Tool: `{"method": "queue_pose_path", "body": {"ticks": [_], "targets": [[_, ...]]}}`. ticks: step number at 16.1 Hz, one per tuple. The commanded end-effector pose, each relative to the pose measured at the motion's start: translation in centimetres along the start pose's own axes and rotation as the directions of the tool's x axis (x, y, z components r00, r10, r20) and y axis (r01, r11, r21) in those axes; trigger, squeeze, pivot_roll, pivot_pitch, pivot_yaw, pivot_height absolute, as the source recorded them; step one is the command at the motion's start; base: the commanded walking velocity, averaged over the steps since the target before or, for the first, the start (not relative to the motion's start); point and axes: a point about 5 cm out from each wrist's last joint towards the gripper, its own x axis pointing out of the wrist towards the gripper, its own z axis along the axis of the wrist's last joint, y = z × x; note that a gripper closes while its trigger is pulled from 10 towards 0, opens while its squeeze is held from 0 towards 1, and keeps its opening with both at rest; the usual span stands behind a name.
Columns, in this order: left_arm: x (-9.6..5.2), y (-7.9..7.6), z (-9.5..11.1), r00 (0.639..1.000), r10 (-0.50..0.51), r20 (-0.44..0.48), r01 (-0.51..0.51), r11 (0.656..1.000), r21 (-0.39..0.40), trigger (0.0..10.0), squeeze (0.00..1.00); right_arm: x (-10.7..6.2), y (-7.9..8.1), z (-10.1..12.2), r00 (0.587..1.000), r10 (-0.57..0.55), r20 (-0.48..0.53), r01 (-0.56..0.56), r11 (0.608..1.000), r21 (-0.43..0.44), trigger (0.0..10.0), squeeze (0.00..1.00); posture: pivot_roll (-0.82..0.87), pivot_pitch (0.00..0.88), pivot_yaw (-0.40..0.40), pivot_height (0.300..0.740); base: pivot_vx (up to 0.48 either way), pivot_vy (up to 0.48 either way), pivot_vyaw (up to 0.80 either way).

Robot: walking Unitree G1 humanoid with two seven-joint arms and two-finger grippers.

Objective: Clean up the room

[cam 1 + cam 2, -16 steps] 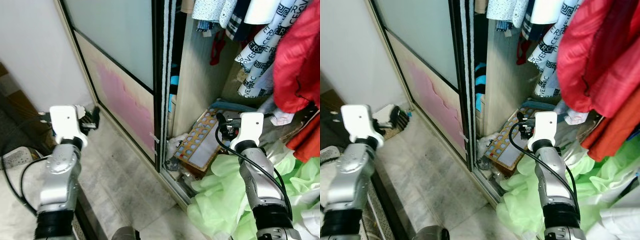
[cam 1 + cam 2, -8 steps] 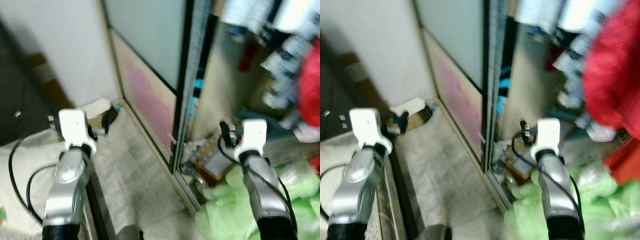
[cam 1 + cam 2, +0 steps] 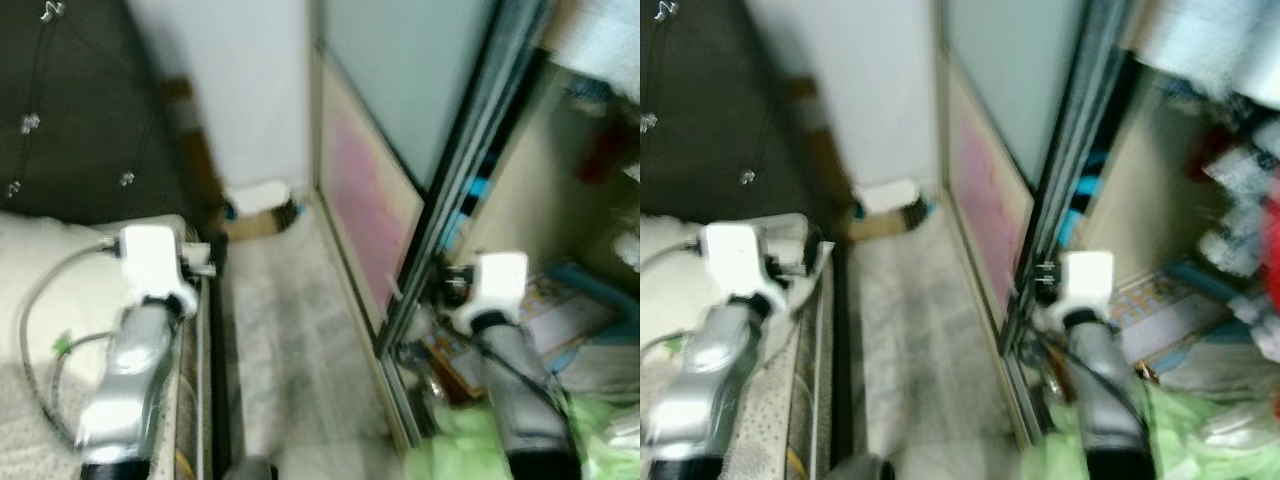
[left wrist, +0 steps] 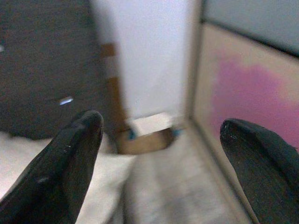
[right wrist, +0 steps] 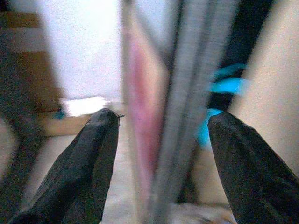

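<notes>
Two robot arms, blurred. Each forearm is a silver metal tube, rounded and glossy, widening toward a dark band near the lower edge. Each wrist ends in a boxy white housing with rounded corners. The left arm carries a black cable looping out from the white housing and back along the forearm. The right arm has a thin black cable running down its silver surface, with small dark fittings beside its white housing. The fingers are matte black, thick and rounded at the tips.
</notes>
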Motion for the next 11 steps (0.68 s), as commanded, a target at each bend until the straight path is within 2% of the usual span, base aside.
{"method": "queue_pose_path", "body": {"ticks": [1,4,6,8,9,11], "targets": [[-0.4,-0.1,0.0,1.000,-0.004,-0.003,0.004,1.000,0.006,10.0,0.00,-0.2,-0.6,0.2,1.000,-0.022,-0.001,0.022,1.000,-0.007,10.0,0.00,0.07,0.000,0.007,0.740,0.000,0.000,0.80],[-1.8,0.3,-0.6,0.999,0.027,-0.038,-0.027,1.000,0.001,10.0,0.00,-0.3,-0.8,0.3,1.000,-0.025,-0.007,0.025,1.000,-0.002,10.0,0.00,0.08,0.000,-0.005,0.740,0.000,0.000,0.80],[-2.6,-0.1,-1.0,0.998,0.023,-0.063,-0.025,0.999,-0.020,10.0,0.00,-0.4,-0.6,0.3,1.000,-0.011,-0.016,0.011,1.000,-0.009,10.0,0.00,0.09,0.004,-0.014,0.740,0.000,0.000,0.80],[-2.6,-0.5,-0.8,0.998,0.016,-0.053,-0.017,0.999,-0.033,10.0,0.00,-0.3,-0.7,0.2,1.000,-0.009,-0.021,0.009,1.000,-0.008,10.0,0.00,0.10,0.000,-0.020,0.740,0.000,0.000,0.80],[-2.2,-0.9,0.3,0.999,-0.019,-0.030,0.018,1.000,-0.024,10.0,0.00,0.0,-0.8,0.3,1.000,-0.007,-0.021,0.007,1.000,-0.006,10.0,0.00,0.12,0.011,-0.023,0.740,0.000,0.000,0.80],[-2.2,-0.6,0.7,1.000,-0.015,-0.018,0.015,1.000,-0.021,10.0,0.00,0.2,-0.5,0.5,1.000,0.011,-0.014,-0.011,1.000,-0.002,10.0,0.00,0.12,0.015,-0.022,0.740,0.000,0.000,0.80]]}}
